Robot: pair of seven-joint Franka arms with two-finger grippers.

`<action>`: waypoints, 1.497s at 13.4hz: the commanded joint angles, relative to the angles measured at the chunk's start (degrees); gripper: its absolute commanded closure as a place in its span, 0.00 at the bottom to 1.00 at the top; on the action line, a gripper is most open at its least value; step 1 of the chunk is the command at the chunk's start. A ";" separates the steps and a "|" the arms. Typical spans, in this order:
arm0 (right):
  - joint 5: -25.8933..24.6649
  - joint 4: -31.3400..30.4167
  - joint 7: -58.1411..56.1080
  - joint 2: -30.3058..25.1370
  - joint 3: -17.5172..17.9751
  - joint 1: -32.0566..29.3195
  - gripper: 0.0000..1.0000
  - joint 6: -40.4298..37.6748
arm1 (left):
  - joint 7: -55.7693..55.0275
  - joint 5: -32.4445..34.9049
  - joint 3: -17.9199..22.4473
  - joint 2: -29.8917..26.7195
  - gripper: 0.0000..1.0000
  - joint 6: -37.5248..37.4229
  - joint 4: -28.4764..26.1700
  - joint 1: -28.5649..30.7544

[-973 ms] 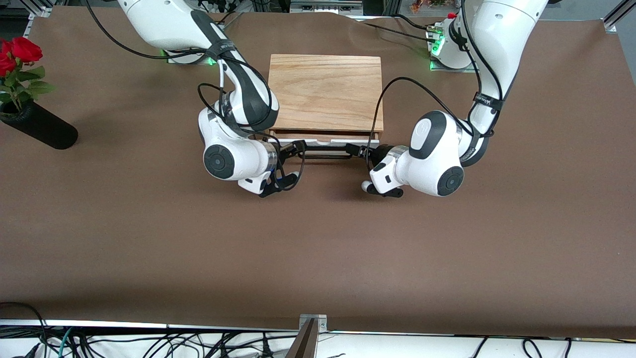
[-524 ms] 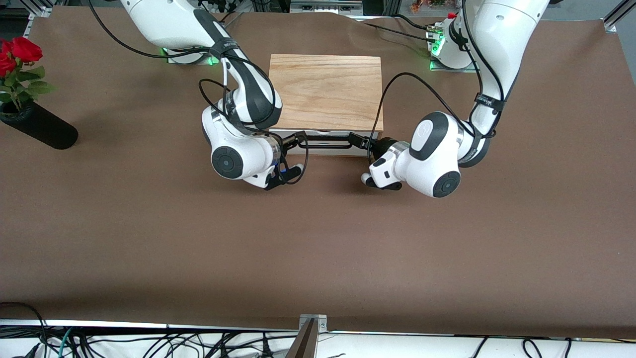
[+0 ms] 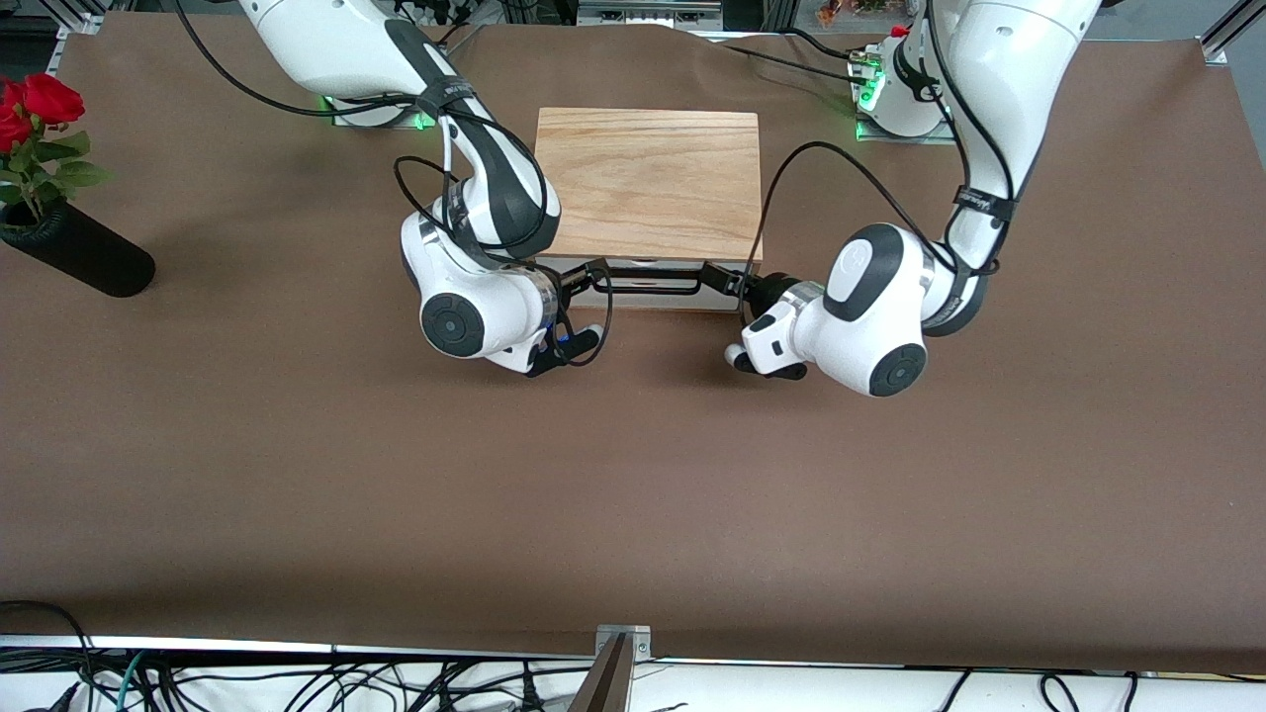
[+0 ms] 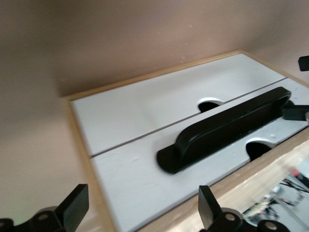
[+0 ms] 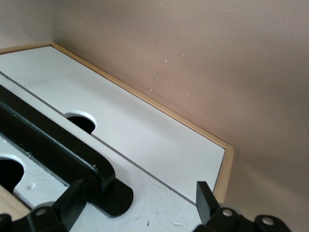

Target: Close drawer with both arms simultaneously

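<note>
Taken from nine o'clock to three in the front view: the right gripper (image 3: pixel 584 287) sits at one end of the handle (image 3: pixel 648 289), fingers spread wide and holding nothing. The drawer (image 3: pixel 648 285) lies in the front of the box (image 3: pixel 648 183), its white face apparently flush, so the push looks about done. Its long axis runs nine to three, between the two grippers. The left gripper (image 3: pixel 720 280), equally near at the other end, is also spread and empty.
</note>
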 commanded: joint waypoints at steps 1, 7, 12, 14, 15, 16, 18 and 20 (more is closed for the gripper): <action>-0.10 2.20 -0.83 -0.06 -0.39 -0.42 0.00 1.24 | 0.61 6.86 0.25 -1.04 0.00 -2.23 5.19 0.40; -4.38 9.83 -1.00 -0.94 -3.54 -2.97 0.00 1.24 | 0.70 28.55 0.34 -4.72 0.00 -2.23 13.37 2.77; -7.40 15.91 -1.36 -1.02 -8.72 -6.57 0.00 -0.77 | 0.53 31.05 0.52 -12.09 0.00 -2.32 15.84 9.35; -7.40 18.64 -1.27 -1.11 -13.63 -6.66 0.00 -2.44 | 0.26 30.88 0.86 -15.60 0.00 -4.07 15.49 11.47; -7.40 18.82 -1.27 -2.50 -15.75 -6.66 0.00 -2.54 | -0.09 31.13 1.21 -17.80 0.00 -4.43 14.62 11.74; -7.40 18.82 -1.35 -3.13 -17.60 -6.75 0.00 -2.62 | -0.18 31.22 1.30 -20.00 0.00 -4.52 12.61 12.26; -7.57 18.74 -1.36 -4.44 -21.20 -6.57 0.00 -2.80 | 0.00 35.42 1.22 -25.01 0.00 -3.65 6.03 12.27; -12.81 18.74 -1.18 -5.85 -21.92 -6.66 0.00 -2.54 | 0.00 36.50 1.22 -30.10 0.00 0.02 -0.21 12.44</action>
